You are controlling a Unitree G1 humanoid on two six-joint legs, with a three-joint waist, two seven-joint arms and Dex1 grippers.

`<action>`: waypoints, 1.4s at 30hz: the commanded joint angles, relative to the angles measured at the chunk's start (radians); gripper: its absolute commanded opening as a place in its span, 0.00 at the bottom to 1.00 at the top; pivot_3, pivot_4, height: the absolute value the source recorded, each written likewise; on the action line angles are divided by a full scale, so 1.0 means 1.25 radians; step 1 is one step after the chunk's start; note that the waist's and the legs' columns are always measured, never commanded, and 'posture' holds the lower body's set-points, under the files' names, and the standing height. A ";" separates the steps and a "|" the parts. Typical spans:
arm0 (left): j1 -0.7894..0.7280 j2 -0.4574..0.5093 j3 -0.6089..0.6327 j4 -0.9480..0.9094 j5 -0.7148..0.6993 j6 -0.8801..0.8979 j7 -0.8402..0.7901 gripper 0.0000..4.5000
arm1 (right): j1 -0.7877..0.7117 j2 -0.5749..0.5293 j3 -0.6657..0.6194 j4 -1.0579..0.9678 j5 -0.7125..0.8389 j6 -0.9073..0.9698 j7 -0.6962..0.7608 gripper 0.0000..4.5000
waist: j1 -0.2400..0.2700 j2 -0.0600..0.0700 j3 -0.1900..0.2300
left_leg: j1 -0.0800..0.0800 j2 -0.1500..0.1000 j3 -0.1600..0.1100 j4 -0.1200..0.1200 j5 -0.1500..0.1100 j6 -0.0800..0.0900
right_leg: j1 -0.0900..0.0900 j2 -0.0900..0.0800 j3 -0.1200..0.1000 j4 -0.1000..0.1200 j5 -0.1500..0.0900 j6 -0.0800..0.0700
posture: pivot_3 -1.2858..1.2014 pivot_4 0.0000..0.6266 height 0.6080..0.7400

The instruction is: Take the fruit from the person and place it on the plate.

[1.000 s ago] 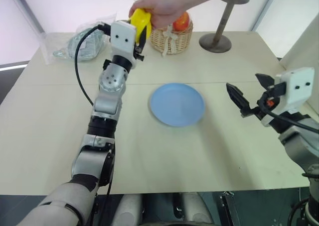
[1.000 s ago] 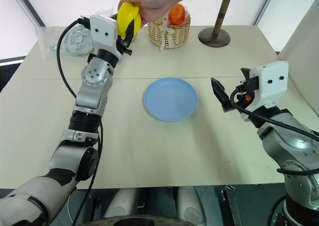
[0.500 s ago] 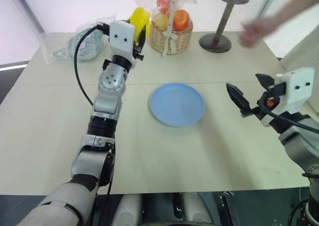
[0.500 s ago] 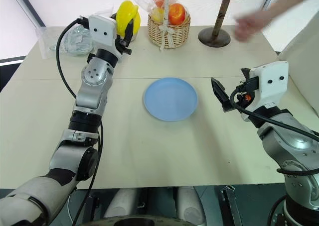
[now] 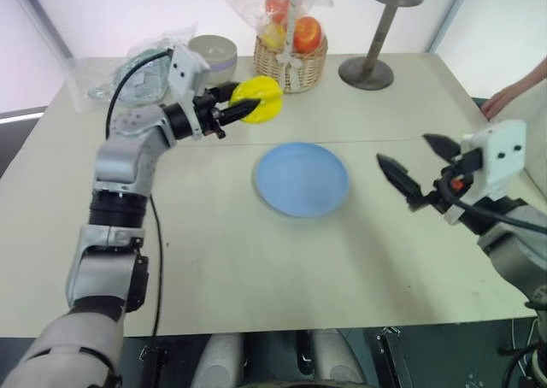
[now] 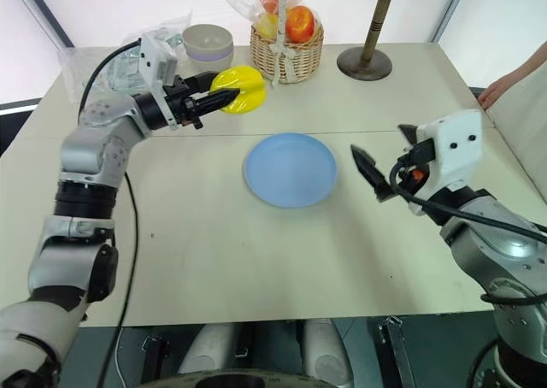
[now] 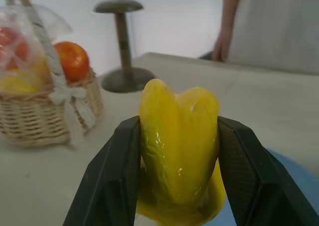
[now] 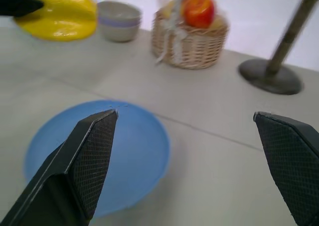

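The bright yellow ridged toy starfruit (image 6: 240, 89) sat clamped in the left gripper (image 6: 219, 99), above the table beyond the round light blue plate (image 6: 291, 169). It needed lowering centrally before release. The right gripper (image 6: 386, 161) gaped, empty.

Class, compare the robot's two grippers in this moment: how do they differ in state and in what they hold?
The left gripper is shut on the yellow starfruit, held above the table beyond the blue plate. The right gripper is open and holds nothing, beside the plate. Both have two black fingers.
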 commanded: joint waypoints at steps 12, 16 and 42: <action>-0.040 -0.042 -0.137 0.140 0.064 -0.093 -0.306 0.48 | 0.011 -0.117 0.061 0.004 0.059 0.022 0.097 1.00 | 0.003 0.000 0.000 | 0.000 0.000 0.000 0.000 0.000 0.000 | 0.000 -0.001 0.000 -0.001 0.000 0.000 | 0.52 0.24 1.00; -0.036 -0.064 -0.147 0.180 0.093 -0.142 -0.321 0.48 | 0.009 -0.116 0.075 0.004 0.060 0.027 0.100 1.00 | 0.004 0.000 0.000 | -0.001 0.000 0.000 0.000 0.000 0.000 | 0.000 -0.001 0.000 -0.001 0.000 0.000 | 0.52 0.24 1.00; -0.116 -0.130 -0.076 0.383 0.145 -0.329 -0.273 1.00 | 0.034 -0.117 0.091 -0.005 0.002 0.032 0.103 1.00 | 0.005 -0.001 0.001 | -0.001 0.000 -0.001 0.000 0.000 0.000 | 0.000 -0.001 0.000 -0.001 0.000 0.000 | 0.52 0.24 1.00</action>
